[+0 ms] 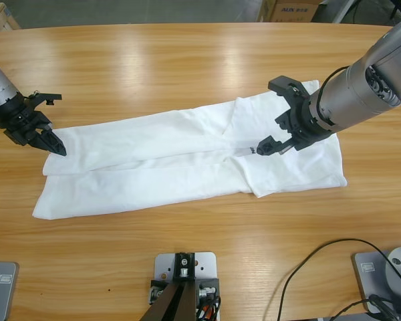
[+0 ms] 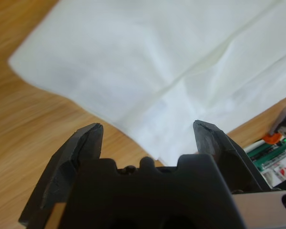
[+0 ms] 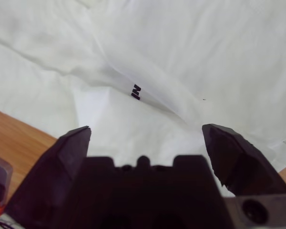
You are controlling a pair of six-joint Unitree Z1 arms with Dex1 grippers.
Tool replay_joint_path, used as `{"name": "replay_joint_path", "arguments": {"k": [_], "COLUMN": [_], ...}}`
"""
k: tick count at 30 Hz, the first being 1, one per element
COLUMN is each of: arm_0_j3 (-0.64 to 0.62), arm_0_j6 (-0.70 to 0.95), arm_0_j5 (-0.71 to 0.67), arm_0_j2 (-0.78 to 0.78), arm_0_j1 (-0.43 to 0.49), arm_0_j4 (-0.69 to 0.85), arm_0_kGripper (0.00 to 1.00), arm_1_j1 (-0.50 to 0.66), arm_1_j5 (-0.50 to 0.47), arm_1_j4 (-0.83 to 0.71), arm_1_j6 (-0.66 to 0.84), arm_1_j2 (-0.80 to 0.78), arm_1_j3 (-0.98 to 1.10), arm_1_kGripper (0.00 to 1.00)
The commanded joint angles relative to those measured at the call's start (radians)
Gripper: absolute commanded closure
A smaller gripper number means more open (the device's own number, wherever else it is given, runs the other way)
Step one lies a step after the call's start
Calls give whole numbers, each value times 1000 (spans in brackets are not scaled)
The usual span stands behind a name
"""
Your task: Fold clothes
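Your T-shirt (image 1: 187, 157) lies along the wooden table (image 1: 187, 60), already folded into a long band whose long axis runs between the two arms. Your left gripper (image 1: 40, 134) sits just off one end of it, jaws spread wide and empty. Your right gripper (image 1: 281, 130) hovers over the other, broader end, beside the dark lettering (image 3: 136, 91), also wide and empty. The cotton is soft, limp and creased.

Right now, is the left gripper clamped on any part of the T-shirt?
No. The left gripper has its jaws spread with nothing between them, poised above the T-shirt edge.
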Motion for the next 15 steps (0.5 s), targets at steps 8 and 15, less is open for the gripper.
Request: {"name": "replay_joint_path", "arguments": {"k": [8, 15], "arm_0_j3": [48, 42], "arm_0_j6": [38, 74], "arm_0_j5": [-70, -141], "arm_0_j2": [28, 18], "arm_0_j1": [-65, -115], "arm_0_j4": [-14, 50], "arm_0_kGripper": [253, 355], "arm_1_j1": [-19, -19], "arm_1_j5": [20, 21], "arm_1_j4": [-20, -30], "arm_1_j6": [14, 14], "arm_1_j2": [43, 51], "arm_1_j3": [36, 37], "arm_1_kGripper": [46, 46]}}
